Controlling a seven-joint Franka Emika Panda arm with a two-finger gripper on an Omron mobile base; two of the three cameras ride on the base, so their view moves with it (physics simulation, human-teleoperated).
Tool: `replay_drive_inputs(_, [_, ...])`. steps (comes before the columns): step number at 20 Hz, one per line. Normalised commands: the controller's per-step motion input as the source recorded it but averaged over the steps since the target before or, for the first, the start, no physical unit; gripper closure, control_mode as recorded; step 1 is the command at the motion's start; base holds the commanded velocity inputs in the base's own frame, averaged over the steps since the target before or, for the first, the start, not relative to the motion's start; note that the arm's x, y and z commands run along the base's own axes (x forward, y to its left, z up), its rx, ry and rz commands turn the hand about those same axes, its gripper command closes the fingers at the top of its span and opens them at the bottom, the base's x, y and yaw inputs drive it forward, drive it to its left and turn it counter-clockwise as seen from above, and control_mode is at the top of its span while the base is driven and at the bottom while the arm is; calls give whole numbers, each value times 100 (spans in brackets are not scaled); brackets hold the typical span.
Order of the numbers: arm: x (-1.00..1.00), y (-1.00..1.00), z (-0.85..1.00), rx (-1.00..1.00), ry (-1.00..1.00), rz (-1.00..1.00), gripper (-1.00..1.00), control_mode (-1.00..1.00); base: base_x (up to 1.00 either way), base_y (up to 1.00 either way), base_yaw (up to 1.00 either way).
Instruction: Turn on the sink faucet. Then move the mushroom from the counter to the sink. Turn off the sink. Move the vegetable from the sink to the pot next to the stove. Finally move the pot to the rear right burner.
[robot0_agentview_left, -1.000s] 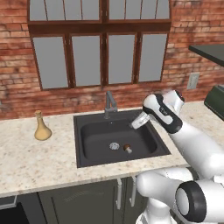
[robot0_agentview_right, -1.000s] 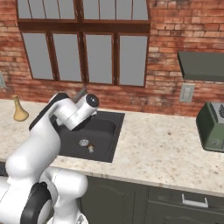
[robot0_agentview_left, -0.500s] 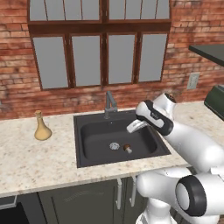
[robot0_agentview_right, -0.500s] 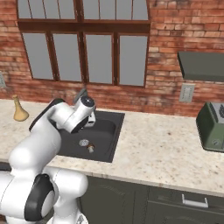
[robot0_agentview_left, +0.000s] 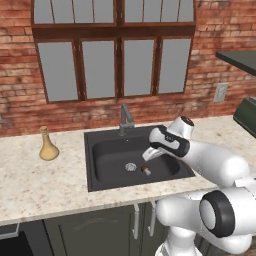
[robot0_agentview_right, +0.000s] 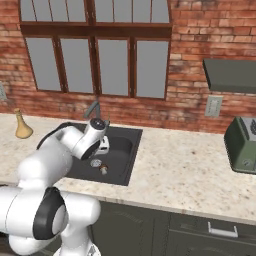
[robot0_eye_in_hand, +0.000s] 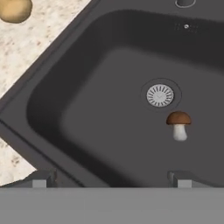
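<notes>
The mushroom (robot0_agentview_left: 145, 170) (robot0_agentview_right: 104, 170), brown cap and white stem, lies on the floor of the dark sink (robot0_agentview_left: 107, 160) (robot0_agentview_right: 123, 145), just beside the round drain (robot0_agentview_left: 130, 167). In the hand view the mushroom (robot0_eye_in_hand: 178, 125) sits right of centre, below the drain (robot0_eye_in_hand: 159, 95). My gripper (robot0_agentview_left: 150, 153) (robot0_agentview_right: 103, 148) (robot0_eye_in_hand: 109, 179) hangs open over the basin, a little above the mushroom, holding nothing. The faucet (robot0_agentview_left: 125, 119) (robot0_agentview_right: 93, 109) stands at the back rim, and I see no water running. The pot and the stove are out of view.
A tan vase (robot0_agentview_left: 48, 145) (robot0_agentview_right: 21, 125) (robot0_eye_in_hand: 15, 8) stands on the speckled counter left of the sink. A green toaster (robot0_agentview_right: 243, 145) sits on the counter far to the right, under a hood (robot0_agentview_right: 230, 75). Brick wall and windows rise behind.
The hand has come down and slightly left, from above the sink's right side into the basin near the mushroom. The jaws have stayed open and the mushroom has not moved.
</notes>
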Motion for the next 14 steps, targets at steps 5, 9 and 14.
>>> replay_drive_inputs(5, [22, 0, -37, -7, 8, -4, -100, -100, 0, 0, 0])
replay_drive_inputs(9, [44, 0, -14, -1, 9, -1, -100, -100, 0, 0, 0])
replay_drive_inputs(14, [39, -2, -17, 0, 7, 0, -100, -100, 0, 0, 0])
